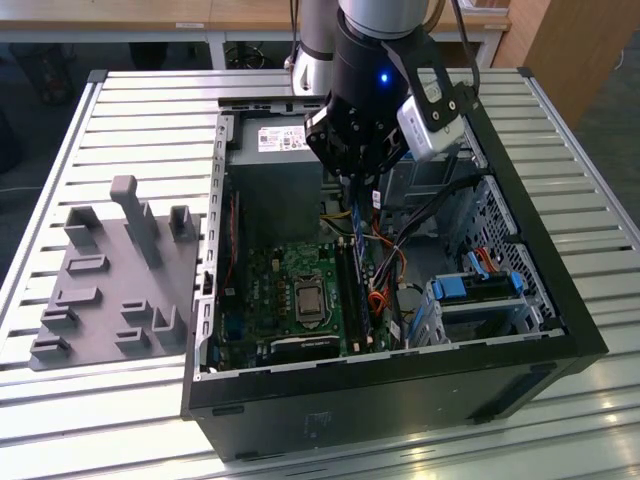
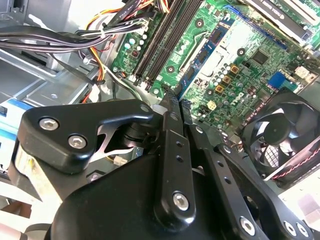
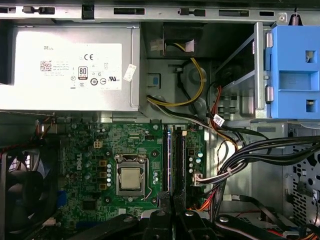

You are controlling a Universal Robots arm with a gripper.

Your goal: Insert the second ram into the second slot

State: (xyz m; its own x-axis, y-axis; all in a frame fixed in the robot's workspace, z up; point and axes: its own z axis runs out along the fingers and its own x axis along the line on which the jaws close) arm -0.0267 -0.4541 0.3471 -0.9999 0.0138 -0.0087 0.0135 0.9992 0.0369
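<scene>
Exterior view: arm (image 1: pixel 375 60) points down into case (image 1: pixel 560 330), hand (image 1: pixel 358 192) clenched on second ram (image 1: pixel 357 226).

Slots (image 3: pixel 173 160) partly hidden behind gripper (image 3: pixel 172 200), fan (image 2: pixel 277 132) cut by edge

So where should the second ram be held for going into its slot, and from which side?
Pinch the second ram across its flat faces, midway along its upper long edge, from straight above the open case. It is thin and stands on edge along the slots, so the lower edge is left free. The claw looks shut on it this way.
</scene>
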